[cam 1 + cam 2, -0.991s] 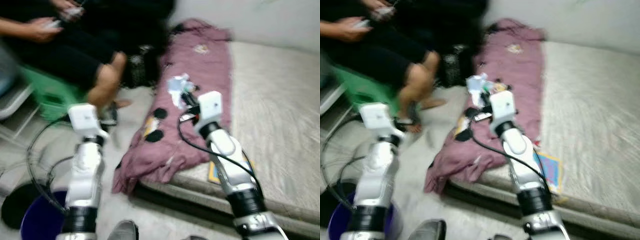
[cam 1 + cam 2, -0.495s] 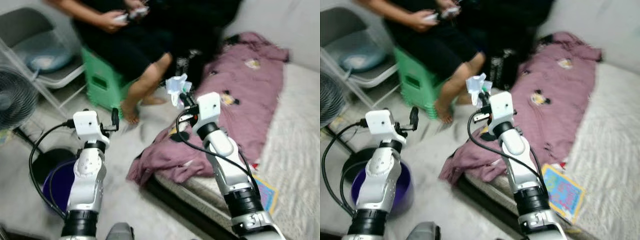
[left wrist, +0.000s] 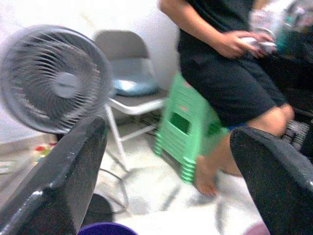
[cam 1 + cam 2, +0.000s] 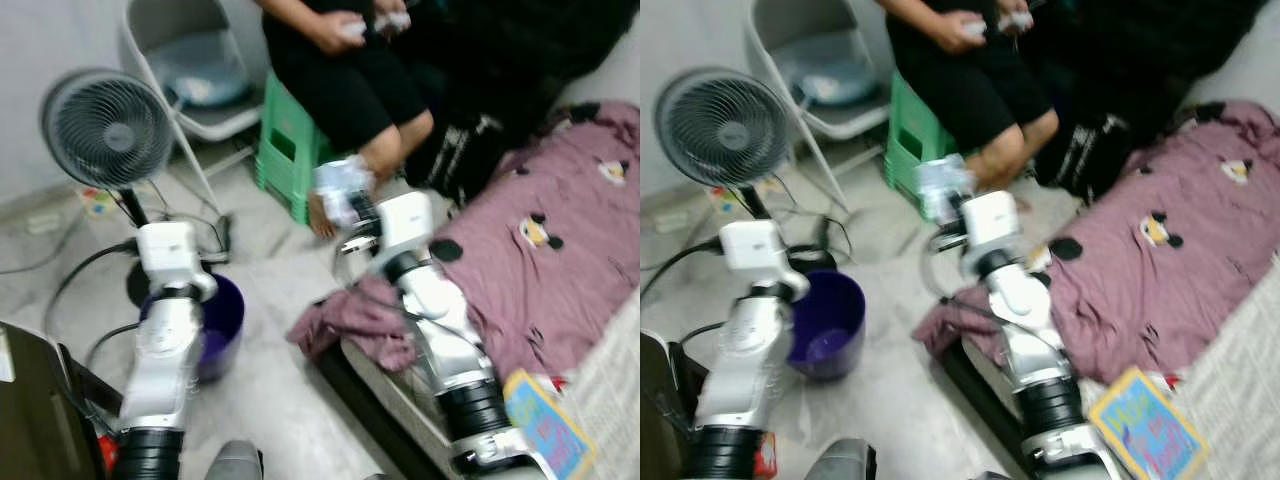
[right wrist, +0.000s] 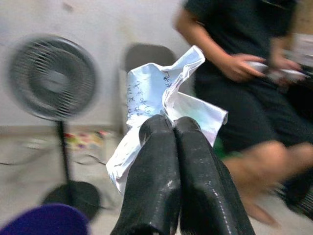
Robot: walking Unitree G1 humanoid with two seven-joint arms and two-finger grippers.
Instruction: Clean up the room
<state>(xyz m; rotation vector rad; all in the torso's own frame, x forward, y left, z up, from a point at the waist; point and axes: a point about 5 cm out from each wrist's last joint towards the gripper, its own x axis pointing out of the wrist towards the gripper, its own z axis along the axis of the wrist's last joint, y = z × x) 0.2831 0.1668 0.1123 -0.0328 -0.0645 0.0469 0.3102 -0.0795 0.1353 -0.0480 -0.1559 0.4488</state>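
Right gripper (image 5: 174,128) fingers pressed together, pinching a crumpled paper (image 5: 161,100): white sheet, creased and bunched, pale blue-green tint on one side, rows of small dark handwriting on the left flap, too blurred to read. Paper is held up in the air above the floor, in front of the green stool (image 4: 287,150), roughly level with the person's shin (image 4: 385,150). Left gripper (image 3: 166,166) fingers spread wide apart, nothing between them, raised over the purple bucket (image 4: 826,322) on the floor. Bucket sits just beside the black base of the standing fan (image 4: 108,128). Grey folding chair (image 4: 190,70) with a blue cushion stands behind the fan, against the wall. Seated person in black shorts holds a small white object in both hands. Mauve blanket (image 4: 540,280) with cartoon-mouse prints hangs off the mattress edge to the robot's right; a colourful booklet (image 4: 1145,425) lies on the mattress near the right arm, print unreadable. Frames motion-blurred.
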